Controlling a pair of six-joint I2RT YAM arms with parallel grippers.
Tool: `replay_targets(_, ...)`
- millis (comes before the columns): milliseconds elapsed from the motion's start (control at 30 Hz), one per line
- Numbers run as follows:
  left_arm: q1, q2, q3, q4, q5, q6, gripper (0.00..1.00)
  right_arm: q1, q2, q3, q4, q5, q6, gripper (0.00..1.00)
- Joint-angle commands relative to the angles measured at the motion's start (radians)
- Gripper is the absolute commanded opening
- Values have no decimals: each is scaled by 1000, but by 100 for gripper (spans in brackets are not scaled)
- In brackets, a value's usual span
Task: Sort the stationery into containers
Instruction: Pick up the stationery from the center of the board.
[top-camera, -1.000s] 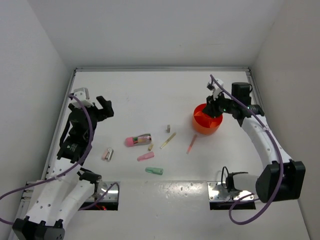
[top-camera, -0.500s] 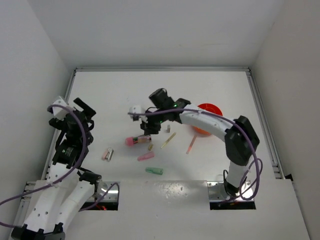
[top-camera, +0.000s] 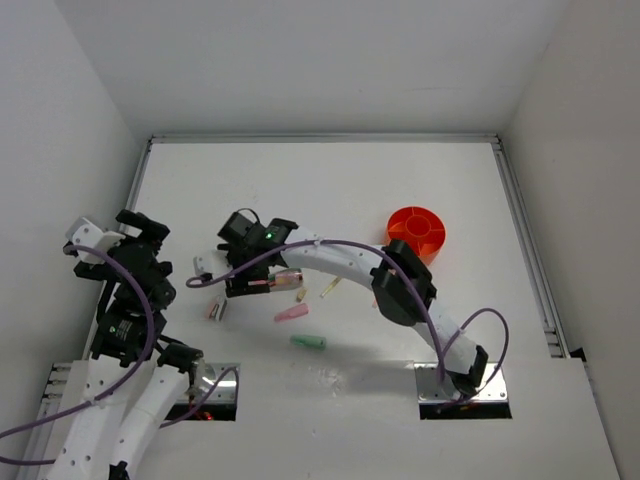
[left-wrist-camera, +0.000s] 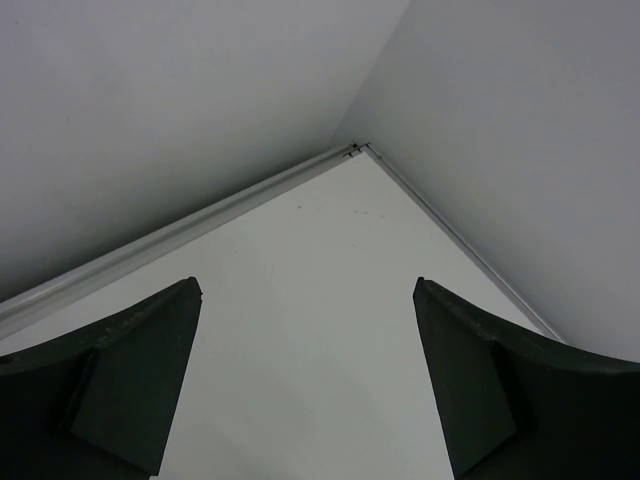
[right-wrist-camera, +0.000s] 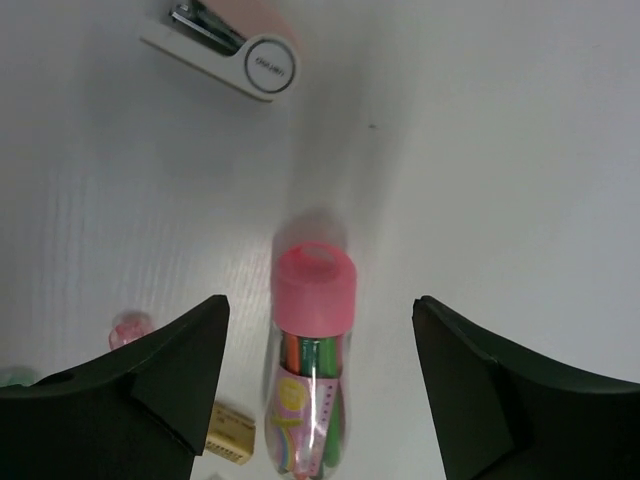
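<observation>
Pick step. Right jaws wide, poised over tube (right-wrist-camera: 312, 350) lying on tabletop (right-wrist-camera: 480, 150). Next: drop, close on tube, carry to cup (top-camera: 393, 232). Left jaws wide, idle.

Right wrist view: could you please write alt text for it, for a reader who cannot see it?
The open right gripper hangs over a pink-capped clear tube lying on the white table, straddling it. A small pink-and-white stapler lies beyond the cap, and a beige bit lies beside the tube.
</observation>
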Motion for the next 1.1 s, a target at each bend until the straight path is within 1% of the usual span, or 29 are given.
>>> replay_targets(0,5,-33,21,10,-39,-16,94,11,41,73,-106,123,-11,75)
replay_targets(100,5,-33,21,10,-39,-16,94,33,93,124,-141,203,-21,75)
replay_targets(233,5,-33,21,10,-30,-16,94,33,148,156,-151,258,-55,75)
replay_targets(467,5,-33,21,10,-30,-16,94,33,185,165,-183,280,-106,75)
replay_targets(600,5,-24,21,10,-30,-16,94,33,196,165,-194,260,-124,70)
replay_targets(667,5,-24,21,10,-30,-16,94,33,205,165,-215,248,-124,60)
replay_targets(700,5,-24,21,10,-30,-16,94,33,205,165,-215,247,-124,52)
replay_targets(733,5,-24,21,10,-30,-16,94,33,205,165,-215,235,-124,36)
replay_targets(800,5,-24,21,10,-30,-16,94,33,182,165,-215,224,-113,26)
replay_targets(833,5,-24,21,10,-30,-16,94,33,170,165,-200,214,-100,17)
replay_targets(867,5,-24,21,10,-30,-16,94,33,139,165,-169,214,-89,10)
replay_targets(900,5,-24,21,10,-30,-16,94,24,121,165,-143,214,-51,8)
replay_targets(933,5,-24,21,10,-30,-16,94,24,99,156,-82,236,-31,1)
replay_targets(1000,5,-33,21,10,-30,-16,94,-1,22,127,1,272,49,0)
replay_targets(1033,5,-33,21,10,-30,-16,94,-10,-9,110,50,336,69,0)
replay_targets(1067,5,-44,21,10,-30,-16,94,-10,-45,64,155,368,86,0)
